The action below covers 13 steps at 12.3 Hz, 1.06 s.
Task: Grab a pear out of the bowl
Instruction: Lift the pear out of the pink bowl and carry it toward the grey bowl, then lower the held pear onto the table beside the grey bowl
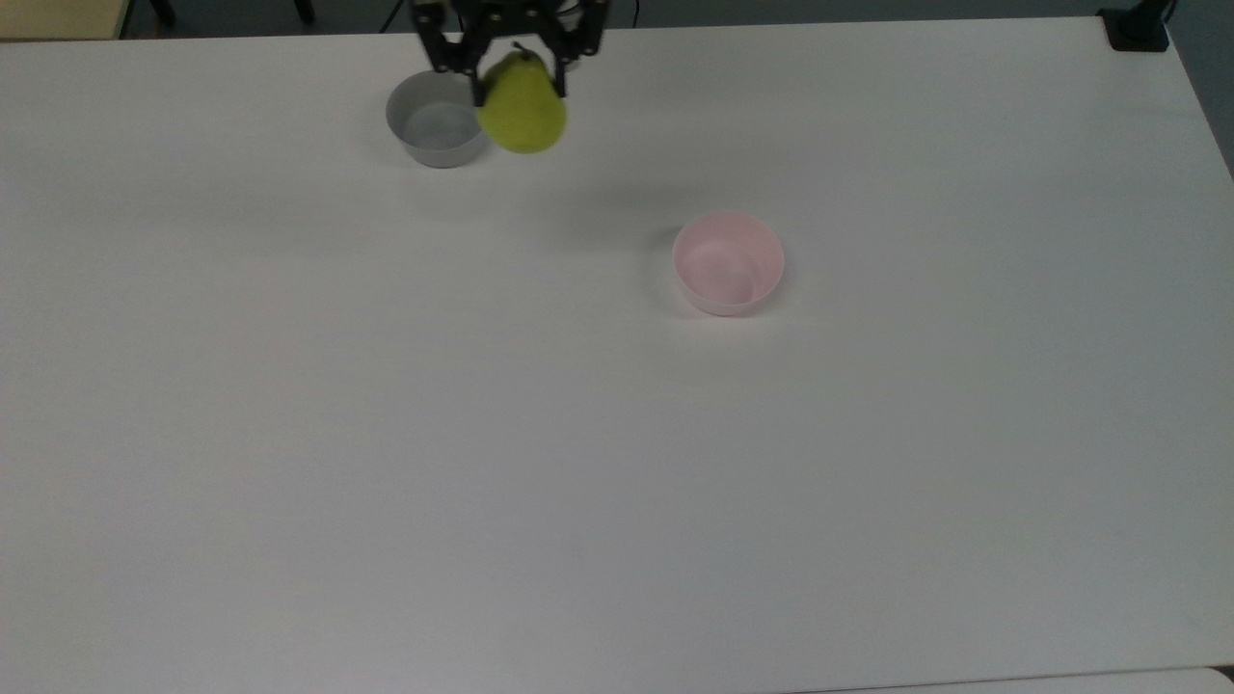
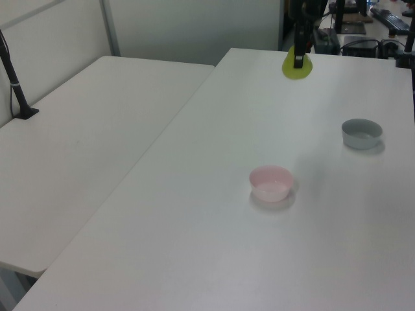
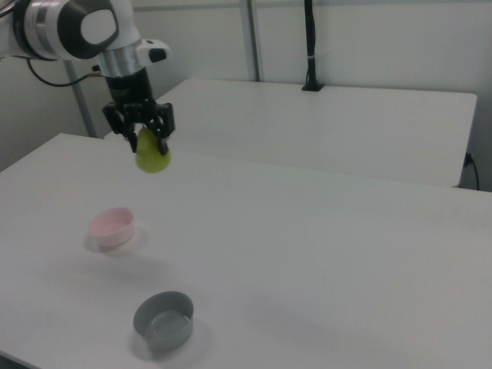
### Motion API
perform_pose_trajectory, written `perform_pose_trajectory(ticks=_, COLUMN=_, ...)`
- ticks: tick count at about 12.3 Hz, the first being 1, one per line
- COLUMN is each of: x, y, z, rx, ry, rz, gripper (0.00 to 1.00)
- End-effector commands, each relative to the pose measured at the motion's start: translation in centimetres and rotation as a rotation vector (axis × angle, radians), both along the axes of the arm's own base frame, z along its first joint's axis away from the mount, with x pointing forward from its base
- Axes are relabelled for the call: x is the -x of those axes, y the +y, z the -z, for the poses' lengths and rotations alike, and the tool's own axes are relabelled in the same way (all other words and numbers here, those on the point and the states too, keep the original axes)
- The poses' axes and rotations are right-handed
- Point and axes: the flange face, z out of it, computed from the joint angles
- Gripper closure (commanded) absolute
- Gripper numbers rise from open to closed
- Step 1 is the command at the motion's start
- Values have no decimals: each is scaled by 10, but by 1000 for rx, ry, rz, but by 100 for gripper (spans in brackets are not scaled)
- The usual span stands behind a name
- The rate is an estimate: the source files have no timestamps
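pear (image 1: 523, 113) hangs in the air, clamped between the two black fingers of the gripper (image 1: 517, 75), stem end up and round end down. the fingers press on its narrow upper part from both sides. in the top view it sits near the top edge, just to the right of the grey bowl (image 1: 437, 118) and overlapping that bowl's right rim as seen from above. in the right view the pear (image 3: 152, 154) is plainly lifted well above the white table (image 3: 307, 254), with the gripper (image 3: 143, 135) pointing straight down from the white arm (image 3: 84, 29).

the pink bowl (image 1: 728, 262) stands alone on the table (image 1: 617, 463), well apart from the pear, lower and to the right in the top view. nothing lies inside it. in the left view the pink bowl (image 2: 271, 183) is near the middle of the table, the grey bowl (image 2: 362, 133) is off to the left view's right, and the pear (image 2: 296, 65) hangs near the far end of the table with the gripper (image 2: 297, 57) on it. in the right view the pink bowl (image 3: 111, 227) is below the pear and slightly to the right view's left, while the grey bowl (image 3: 163, 320) is nearest the camera. a second white table (image 2: 78, 149) stands beside the first.
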Motion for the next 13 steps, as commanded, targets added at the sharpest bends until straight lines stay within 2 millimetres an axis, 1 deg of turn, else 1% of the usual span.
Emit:
perform_pose_trajectory(ticks=1, x=1, y=-51, z=-10, rx=7, ry=-7, rz=-83, gripper=100)
perform_pose_trajectory(ticks=3, x=-6, y=-81, z=7, rx=7, ry=-27, rz=-52, gripper=100)
perform_pose_trajectory(ticks=4, x=-11, y=-91, z=16, rx=-18, ry=-52, rz=-26, gripper=100)
perform_pose_trajectory(ticks=5, x=-18, y=-100, z=35, rx=-30, ry=-45, rz=-1, gripper=100)
perform_pose_trajectory(ticks=6, x=-23, y=-103, z=45, rx=-44, ry=-43, rz=9, gripper=100)
perform_pose_trajectory(ticks=7, x=-29, y=-105, z=64, rx=-66, ry=-46, rz=23, gripper=100)
perform_pose_trajectory(ticks=8, x=-30, y=-114, z=77, rx=-74, ry=-56, rz=44, gripper=100)
perform_pose_trajectory(ticks=9, x=-30, y=-116, z=91, rx=-74, ry=-53, rz=51, gripper=100)
perform_pose_trajectory(ticks=10, x=-32, y=-119, z=112, rx=-70, ry=-53, rz=56, gripper=100)
perform_pose_trajectory(ticks=11, x=-32, y=-125, z=124, rx=-65, ry=-59, rz=63, gripper=100)
perform_pose_trajectory(ticks=12, x=-34, y=-126, z=151, rx=-62, ry=-42, rz=68, gripper=100)
perform_pose_trajectory(ticks=13, x=-40, y=-128, z=170, rx=-54, ry=-47, rz=71, gripper=100)
